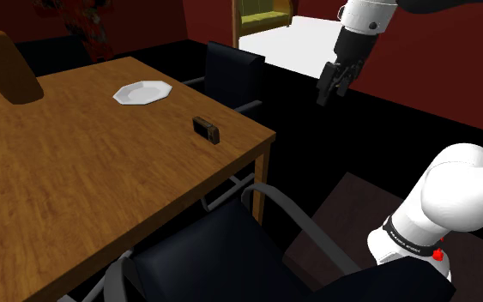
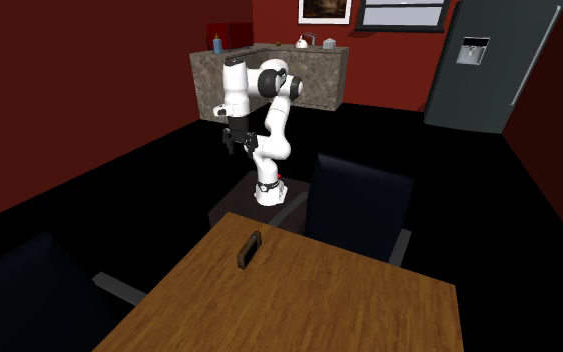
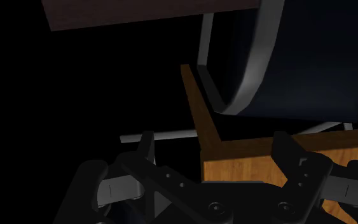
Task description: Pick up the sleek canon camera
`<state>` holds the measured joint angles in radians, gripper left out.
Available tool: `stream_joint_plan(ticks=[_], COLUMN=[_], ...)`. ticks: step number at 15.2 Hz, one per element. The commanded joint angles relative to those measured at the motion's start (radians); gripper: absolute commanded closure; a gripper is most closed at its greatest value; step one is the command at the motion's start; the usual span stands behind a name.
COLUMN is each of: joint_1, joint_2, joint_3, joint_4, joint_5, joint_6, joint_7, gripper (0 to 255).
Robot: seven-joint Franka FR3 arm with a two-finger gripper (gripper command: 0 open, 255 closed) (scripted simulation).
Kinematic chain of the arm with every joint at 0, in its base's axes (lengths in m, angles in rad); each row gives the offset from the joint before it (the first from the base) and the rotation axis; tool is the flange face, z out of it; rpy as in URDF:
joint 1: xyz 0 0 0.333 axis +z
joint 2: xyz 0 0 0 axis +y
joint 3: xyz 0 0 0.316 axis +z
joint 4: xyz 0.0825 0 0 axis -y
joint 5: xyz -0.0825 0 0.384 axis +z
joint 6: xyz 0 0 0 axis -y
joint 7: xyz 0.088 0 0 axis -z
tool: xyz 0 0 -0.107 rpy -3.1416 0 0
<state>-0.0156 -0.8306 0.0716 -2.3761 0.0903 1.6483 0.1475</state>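
The step in hand is the approach. The gripper [image 1: 331, 84] hangs in the air off the table's corner, above dark floor, and no part of the grasp has begun. In the wrist view its 2 fingers [image 3: 147, 147] stand well apart with nothing clasped between them, so the gripper is wide open and empty.

The camera [image 1: 206, 129], a small dark oblong body, stands upright on the wooden table [image 1: 76, 180] close to one edge. It is lower than the gripper and well apart from it, inward past the table corner that shows just ahead of the fingertips in the wrist view. A dark chair [image 1: 233, 73] with a curved metal armrest [image 3: 247, 70] stands against the table, near the line from the gripper to the camera. A white plate [image 1: 142, 92] lies farther from the gripper than the camera does, and well clear of it.

The next move, as I judge it, calls for 3 things. First, the gripper must carry across over the corner and armrest, keeping its height until it is above the tabletop. Then the wrist should turn so that the 2 fingers straddle the camera's narrow width rather than its length. Last comes a straight descent until the fingertips are beside the body and just above the wood. Only then should the fingers close.
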Motion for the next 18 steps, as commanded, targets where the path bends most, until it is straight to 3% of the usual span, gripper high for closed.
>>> stream_joint_plan(ticks=[1, 10, 18], joint_1=[0.0, 0.012, 0.024], joint_2=[0.0, 0.361, 0.695], joint_3=[0.0, 0.107, 0.189], joint_4=[0.0, 0.195, 0.452], joint_5=[0.0, 0.014, -0.037], joint_6=[0.0, 0.126, 0.162], joint_7=[0.0, 0.08, 0.169], gripper=[0, 0, 0])
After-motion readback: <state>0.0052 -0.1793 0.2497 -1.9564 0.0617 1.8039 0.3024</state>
